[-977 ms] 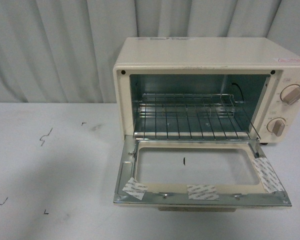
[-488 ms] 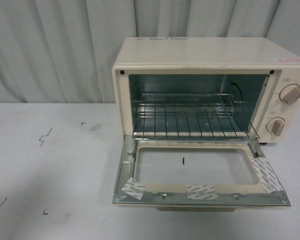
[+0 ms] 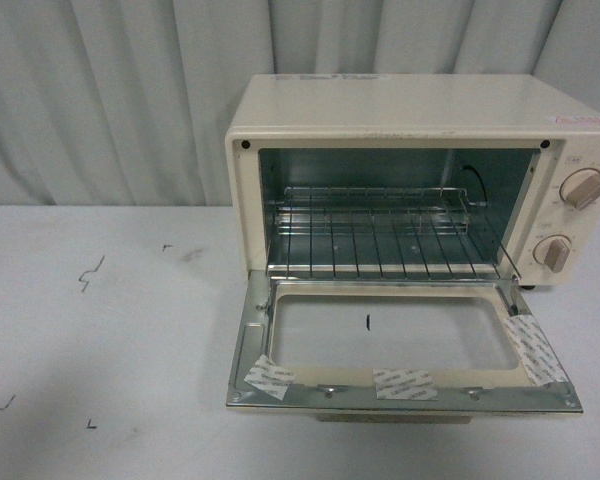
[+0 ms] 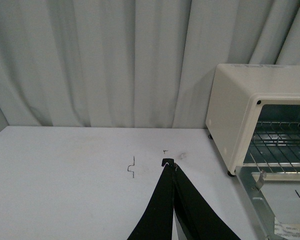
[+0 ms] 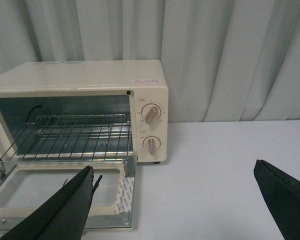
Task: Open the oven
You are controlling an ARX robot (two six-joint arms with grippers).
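The cream boxy toaster oven [image 3: 420,180] sits on the white tabletop [image 3: 110,330] with its glass-windowed door [image 3: 400,345] dropped flat toward me, nearer my wide-open right gripper [image 5: 175,197] than my pinched-together left gripper [image 4: 169,164].

Both grippers hold nothing.
The left gripper [image 4: 174,165] has its fingers pressed together; the right gripper [image 5: 175,187] is spread wide.

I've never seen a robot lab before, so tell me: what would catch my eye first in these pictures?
The cream toaster oven on the white table, towards its right side, draws the eye: its glass door hangs fully open towards the camera, with patches of tape on its inner frame. Inside, a bare wire rack sits in the shiny cavity, and two beige knobs stand one above the other on the right.
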